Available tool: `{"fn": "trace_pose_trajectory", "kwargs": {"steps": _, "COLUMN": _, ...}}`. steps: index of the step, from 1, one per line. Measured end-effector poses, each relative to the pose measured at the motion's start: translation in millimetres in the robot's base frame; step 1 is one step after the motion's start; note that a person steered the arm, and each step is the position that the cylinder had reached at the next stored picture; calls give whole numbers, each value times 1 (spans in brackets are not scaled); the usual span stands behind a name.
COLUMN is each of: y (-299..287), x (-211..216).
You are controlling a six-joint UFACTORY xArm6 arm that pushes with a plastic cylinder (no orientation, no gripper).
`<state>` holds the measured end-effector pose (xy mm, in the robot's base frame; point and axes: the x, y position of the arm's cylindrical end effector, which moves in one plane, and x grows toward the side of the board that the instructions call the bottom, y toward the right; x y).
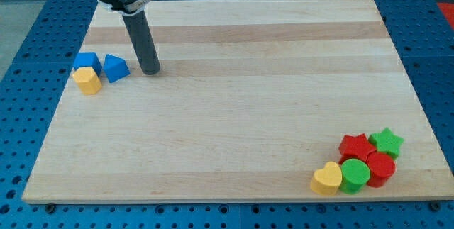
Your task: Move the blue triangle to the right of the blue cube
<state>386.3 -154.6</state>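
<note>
Near the view's top left, my tip stands upright just right of the blue triangle.

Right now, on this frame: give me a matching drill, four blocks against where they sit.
Things:
1. blue cube
2. blue triangle
3. green star
4. yellow heart

Places:
A. just left of my tip
B. bottom of the right-hand cluster, leftmost
C. far left, behind the yellow block
D. right-hand cluster, nearest the view's right edge

Pairs: 1-C, 2-A, 3-D, 4-B
</note>
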Motion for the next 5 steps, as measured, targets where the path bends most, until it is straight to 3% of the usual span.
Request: {"fn": "trace_pose_trajectory", "kwargs": {"steps": 5, "y": -35, "x": -1}}
